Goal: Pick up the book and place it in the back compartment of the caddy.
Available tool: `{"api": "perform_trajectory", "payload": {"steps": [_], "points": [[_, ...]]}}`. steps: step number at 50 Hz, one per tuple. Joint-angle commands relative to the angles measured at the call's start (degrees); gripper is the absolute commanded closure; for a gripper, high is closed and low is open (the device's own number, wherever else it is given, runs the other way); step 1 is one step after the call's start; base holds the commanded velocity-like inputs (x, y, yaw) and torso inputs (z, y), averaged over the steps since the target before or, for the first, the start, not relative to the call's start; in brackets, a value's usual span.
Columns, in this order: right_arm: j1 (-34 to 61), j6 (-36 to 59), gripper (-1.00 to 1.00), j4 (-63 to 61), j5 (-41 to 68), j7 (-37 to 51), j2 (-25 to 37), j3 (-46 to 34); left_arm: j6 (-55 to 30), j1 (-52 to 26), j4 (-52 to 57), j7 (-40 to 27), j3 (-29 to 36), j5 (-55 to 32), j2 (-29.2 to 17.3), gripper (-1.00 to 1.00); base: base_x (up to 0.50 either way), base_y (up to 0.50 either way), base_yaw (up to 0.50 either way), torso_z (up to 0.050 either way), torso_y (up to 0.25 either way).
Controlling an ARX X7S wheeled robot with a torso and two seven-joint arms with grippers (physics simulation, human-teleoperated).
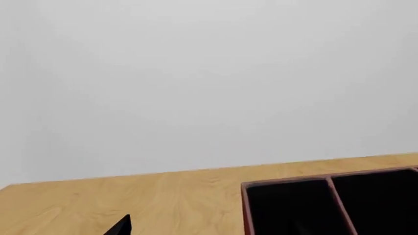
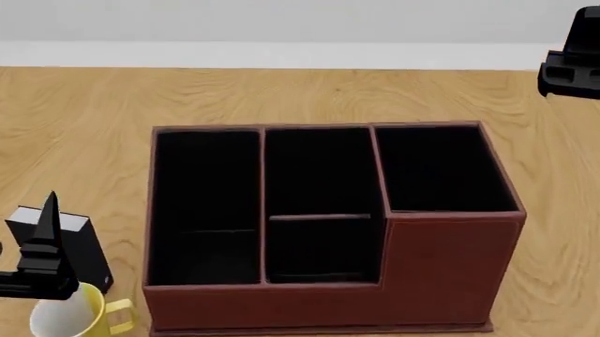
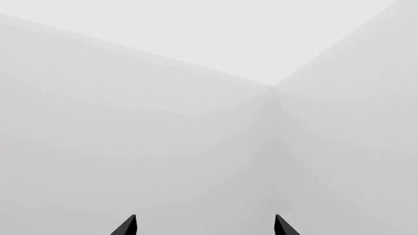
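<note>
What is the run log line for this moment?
book: upright beside caddy | left pincer: open, empty | right pincer: open, empty

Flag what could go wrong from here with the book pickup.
1. The book stands upright touching or almost touching the mug; a grasp by the left gripper could knock the mug or tip the book.
2. The back compartment is small; the thick book may catch on the caddy divider.
3. The right gripper, fingers spread, faces only blank wall, so it cannot assist.
</note>
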Motion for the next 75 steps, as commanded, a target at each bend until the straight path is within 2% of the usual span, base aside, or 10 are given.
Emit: {"api": "perform_trajectory", "payload": {"steps": [1, 20, 41, 75], "points": [[-0.28, -0.25, -1.0, 0.05, 0.17, 0.04, 0.09, 0.23, 0.6, 0.02, -0.02, -0.12, 0.33, 0.26, -0.13, -1.0, 0.39, 0.0, 0.0, 0.0, 0.0], [-0.54, -0.77, -1.0, 0.54, 0.39, 0.1, -0.07, 0.16, 1.05, 0.05, -0.31, -0.18, 0.64, 0.22, -0.45, -1.0, 0.39, 0.0, 0.0, 0.0, 0.001], [-1.44, -1.63, -1.0, -0.02, 0.75, 0.06, 0.1, 0.83, 0.76, -0.01, -0.39, -0.37, 0.96, -0.06, -0.87, -1.0, 0.0, 0.0, 0.0, 0.0, 0.001], [-1.63, -1.41, -1.0, -0.5, 1.65, 0.39, 0.51, 1.22, -0.02, -0.64, 0.66, -1.52, 0.57, -0.87, -1.09, -1.0, 0.0, 0.0, 0.0, 0.0, -0.188]]}}
